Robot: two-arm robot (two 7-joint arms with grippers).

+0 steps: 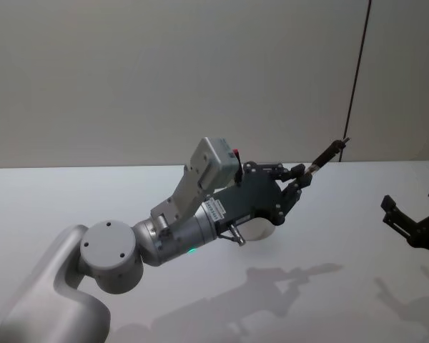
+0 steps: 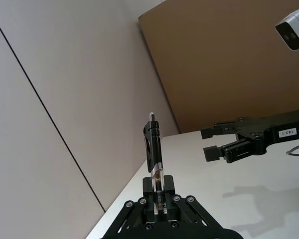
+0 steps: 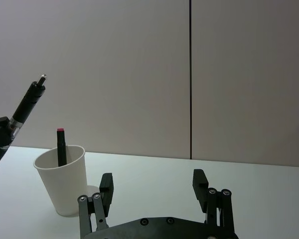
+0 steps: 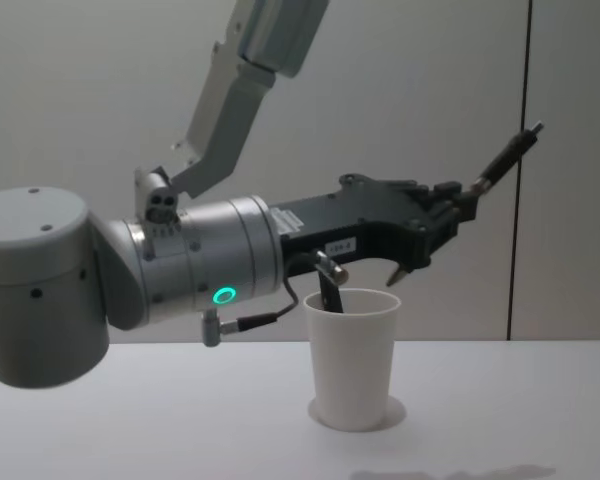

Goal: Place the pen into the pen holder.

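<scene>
One white paper cup (image 3: 62,184) on the counter (image 3: 249,174), and two pens. A slim black pen (image 4: 505,155) is clamped, tilted, in the left tool (image 4: 460,215) – higher than the cup. A second pen (image 3: 61,147) – black, red-tipped – stands inside it. The right tool (image 3: 153,181) gapes wide, empty.

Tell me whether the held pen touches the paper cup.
Apart. Chest view shows the left gripper holding the pen high, well clear of the cup.

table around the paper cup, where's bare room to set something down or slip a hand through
Bare table lies between the paper cup and the open right gripper, and on the far left by the wall. Crowded: right above the cup, where the left gripper holds the pen, and a second pen stands inside.
</scene>
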